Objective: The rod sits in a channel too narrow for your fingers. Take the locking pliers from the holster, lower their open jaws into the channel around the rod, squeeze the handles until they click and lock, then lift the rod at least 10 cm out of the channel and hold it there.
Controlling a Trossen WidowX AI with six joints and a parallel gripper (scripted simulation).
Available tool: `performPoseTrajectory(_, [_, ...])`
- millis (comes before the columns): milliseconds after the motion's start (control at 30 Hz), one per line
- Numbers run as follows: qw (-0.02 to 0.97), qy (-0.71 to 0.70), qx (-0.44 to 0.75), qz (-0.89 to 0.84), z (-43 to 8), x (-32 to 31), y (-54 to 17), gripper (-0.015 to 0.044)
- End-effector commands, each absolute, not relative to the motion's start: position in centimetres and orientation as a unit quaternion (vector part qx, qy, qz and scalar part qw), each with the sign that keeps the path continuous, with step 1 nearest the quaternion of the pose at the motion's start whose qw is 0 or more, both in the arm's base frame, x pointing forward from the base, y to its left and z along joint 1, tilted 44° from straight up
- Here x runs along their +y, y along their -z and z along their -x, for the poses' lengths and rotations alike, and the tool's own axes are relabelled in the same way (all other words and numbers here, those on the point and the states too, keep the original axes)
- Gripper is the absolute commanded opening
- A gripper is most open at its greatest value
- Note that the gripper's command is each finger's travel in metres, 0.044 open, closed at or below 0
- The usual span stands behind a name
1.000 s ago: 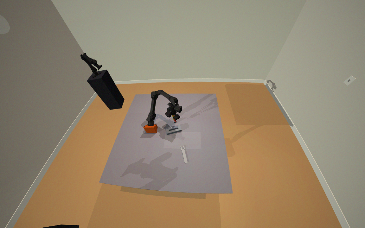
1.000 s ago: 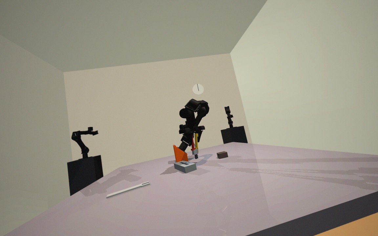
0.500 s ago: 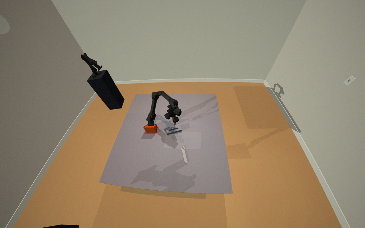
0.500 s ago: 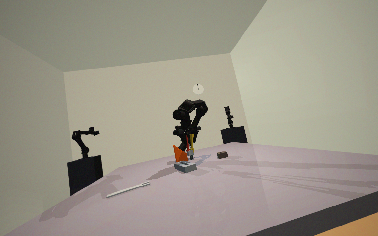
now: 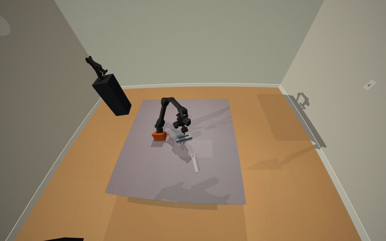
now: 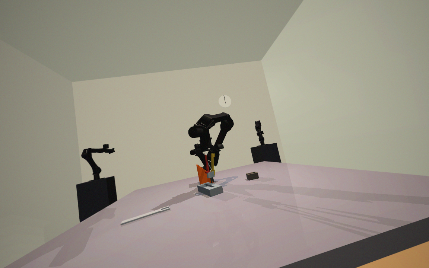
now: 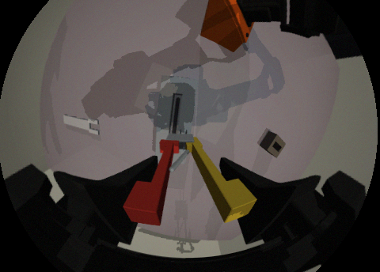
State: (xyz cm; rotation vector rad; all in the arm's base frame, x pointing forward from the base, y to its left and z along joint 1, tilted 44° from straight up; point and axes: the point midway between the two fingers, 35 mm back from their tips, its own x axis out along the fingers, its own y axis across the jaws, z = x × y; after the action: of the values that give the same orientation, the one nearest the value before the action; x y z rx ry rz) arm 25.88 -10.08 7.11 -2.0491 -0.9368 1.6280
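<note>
Rod [image 7: 176, 110] in the dark channel [image 7: 173, 122] (plier jaws mostly hidden) barely distinguishable.

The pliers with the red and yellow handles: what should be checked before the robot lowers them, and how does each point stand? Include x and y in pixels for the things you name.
1. Pliers [image 6: 210, 174] [image 7: 180, 137] out of the brown holster [image 6: 252, 175] [image 7: 271, 143]: ok.
2. End effector [image 7: 189, 160] has a handle at each side, red and yellow: ok.
3. Handles spread, not squeezed together: ok.
4. Pliers above the grey channel block [image 5: 188, 137] [image 6: 215, 191] [image 7: 161, 137], not beside it: ok, roughly.
5. Plier tips lined up with the slot around the rod: cannot tell; the pliers' head hides them in the wrist view.
</note>
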Motion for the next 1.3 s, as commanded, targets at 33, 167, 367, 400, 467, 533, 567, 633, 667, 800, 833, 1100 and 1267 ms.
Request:
performPoseTrajectory(33, [0.2,-0.582,-0.315,0.722,-25.4,-11.1,-6.3,0.0317])
performPoseTrajectory(167, [0.214,-0.586,-0.307,0.719,-25.1,-11.6,-5.7,0.0317])
performPoseTrajectory(367, [0.222,-0.588,-0.303,0.717,-24.9,-11.8,-5.4,0.0317])
performPoseTrajectory(400, [0.222,-0.587,-0.303,0.717,-24.9,-11.8,-5.3,0.0317])
performPoseTrajectory(467, [0.221,-0.587,-0.303,0.717,-25.0,-11.8,-5.2,0.0317])
performPoseTrajectory(533, [0.221,-0.587,-0.303,0.717,-25.0,-11.9,-5.1,0.0317])
performPoseTrajectory(567, [0.221,-0.587,-0.303,0.717,-25.0,-11.9,-5.1,0.0317])
performPoseTrajectory(633, [0.221,-0.587,-0.303,0.717,-25.0,-11.9,-5.0,0.0317])
performPoseTrajectory(667, [0.221,-0.587,-0.303,0.717,-24.9,-12.0,-5.0,0.0317])
performPoseTrajectory(800, [0.221,-0.587,-0.303,0.717,-24.9,-12.0,-5.1,0.0317])
performPoseTrajectory(833, [0.221,-0.587,-0.303,0.717,-24.9,-12.0,-5.1,0.0317])
performPoseTrajectory(1100, [0.221,-0.587,-0.303,0.717,-24.9,-12.0,-5.2,0.0317])
performPoseTrajectory(1267, [0.221,-0.587,-0.303,0.717,-24.9,-11.9,-5.2,0.0317])
